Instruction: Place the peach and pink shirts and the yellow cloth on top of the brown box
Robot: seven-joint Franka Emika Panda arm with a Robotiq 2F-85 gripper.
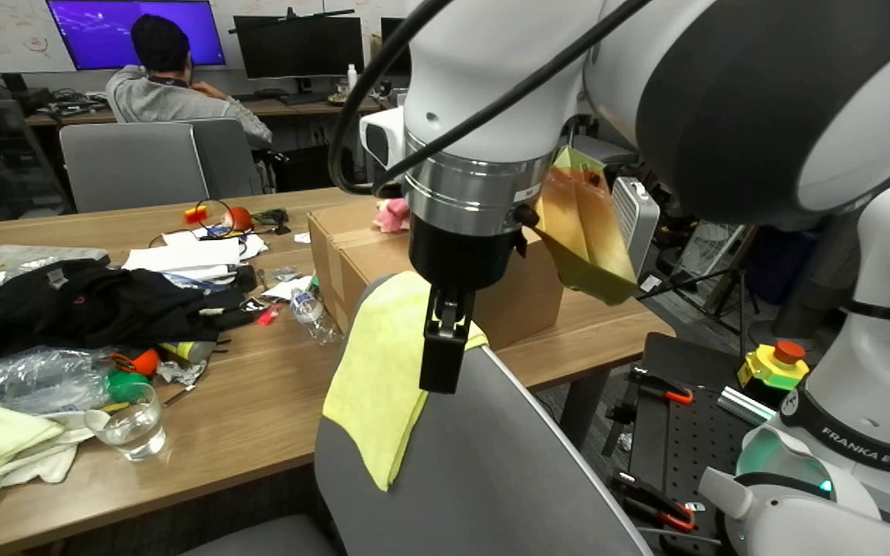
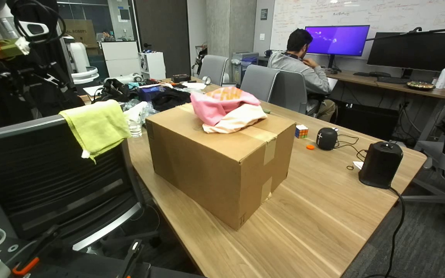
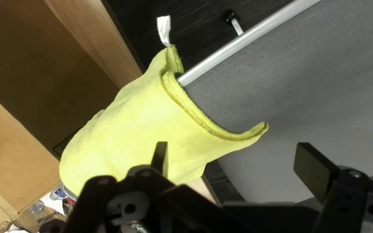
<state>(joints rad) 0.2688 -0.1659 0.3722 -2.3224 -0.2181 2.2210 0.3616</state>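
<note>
A crumpled pink fabric shirt (image 2: 211, 108) and a pale-peach shirt (image 2: 236, 119) are piled on a rectangular brown cardboard box (image 2: 207, 173). A yellow fabric cloth (image 2: 95, 129) is draped over a dark slatted chair back (image 2: 52, 181).

Office — whiteboard (image 2: 373, 15), monitors (image 2: 338, 41) (one purple)

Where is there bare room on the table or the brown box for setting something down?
In an exterior view, the table is bare beside the brown box, in front of the tall black device; so is the box top between the peach shirt and the nearest corner. Crowded: the stretch with black clothing, clear plastic and papers.
</note>
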